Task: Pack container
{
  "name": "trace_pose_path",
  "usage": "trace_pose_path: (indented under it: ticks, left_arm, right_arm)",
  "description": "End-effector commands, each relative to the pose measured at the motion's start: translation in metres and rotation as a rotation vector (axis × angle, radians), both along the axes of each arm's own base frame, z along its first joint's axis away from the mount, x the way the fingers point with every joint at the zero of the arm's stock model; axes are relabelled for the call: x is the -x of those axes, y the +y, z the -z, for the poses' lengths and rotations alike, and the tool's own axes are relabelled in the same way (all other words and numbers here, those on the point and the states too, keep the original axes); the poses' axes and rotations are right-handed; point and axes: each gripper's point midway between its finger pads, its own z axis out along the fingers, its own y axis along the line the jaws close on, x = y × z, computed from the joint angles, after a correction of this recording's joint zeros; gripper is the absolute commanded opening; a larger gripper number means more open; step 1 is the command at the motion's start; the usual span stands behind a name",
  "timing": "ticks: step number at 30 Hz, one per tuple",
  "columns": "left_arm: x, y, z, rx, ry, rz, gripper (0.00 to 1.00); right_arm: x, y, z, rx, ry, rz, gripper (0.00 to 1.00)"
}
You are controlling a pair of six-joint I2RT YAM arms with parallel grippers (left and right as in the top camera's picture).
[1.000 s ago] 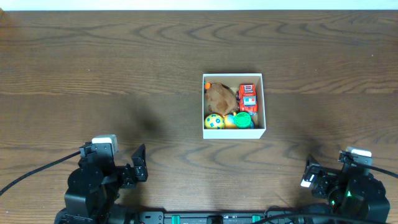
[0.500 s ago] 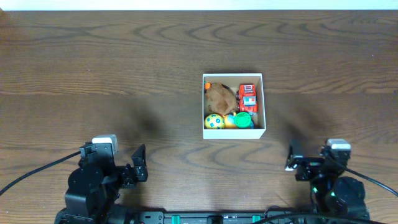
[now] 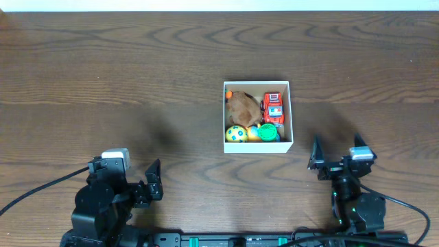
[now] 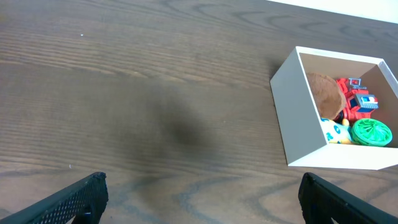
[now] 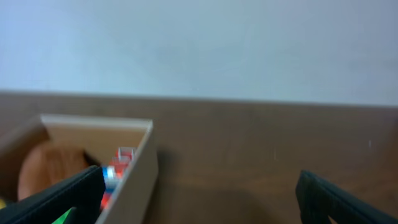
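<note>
Overhead view has the container (image 3: 258,146) sitting roughly mid-table (image 3: 103,62), a bit right of centre. It's upright, open on top, and holds a brown plush (image 3: 243,106), a red toy truck (image 3: 274,107), a yellow spotted ball (image 3: 236,133) and a green round toy (image 3: 268,132). The walls are thin white card, so it's probably light even loaded, and it'll likely skate on that smooth wood if it gets nudged rather than gripped. They also look like they'd flex or crease under a hard squeeze. Best bet seems to be pinching one wall just below the rim, near a corner where card is stiffer. Catch: the truck sits close against the right wall, and the ball and green toy crowd the near wall, so an inner finger gets little room there. The far wall looks a bit freer. Left jaws are wide apart, down by the table's front-left, well apart from the box. Right jaws are spread open too, near the box's front-right corner, with only bare wood between.
</note>
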Motion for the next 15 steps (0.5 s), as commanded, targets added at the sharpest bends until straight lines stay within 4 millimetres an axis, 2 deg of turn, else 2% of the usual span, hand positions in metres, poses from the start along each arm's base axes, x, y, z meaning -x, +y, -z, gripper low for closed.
trace_pose_path:
  ticks: [1,15]
  left_arm:
    - [0.0,0.0007,-0.001,0.005,-0.003,-0.008,0.98]
    - [0.0,0.0008,-0.001,0.005,-0.003,-0.009,0.98]
  right_arm:
    - [0.0009,0.0042,0.009,0.041,0.026,-0.03,0.99]
    - [0.0011,0.0065,0.0082,0.032,0.024,-0.042,0.99]
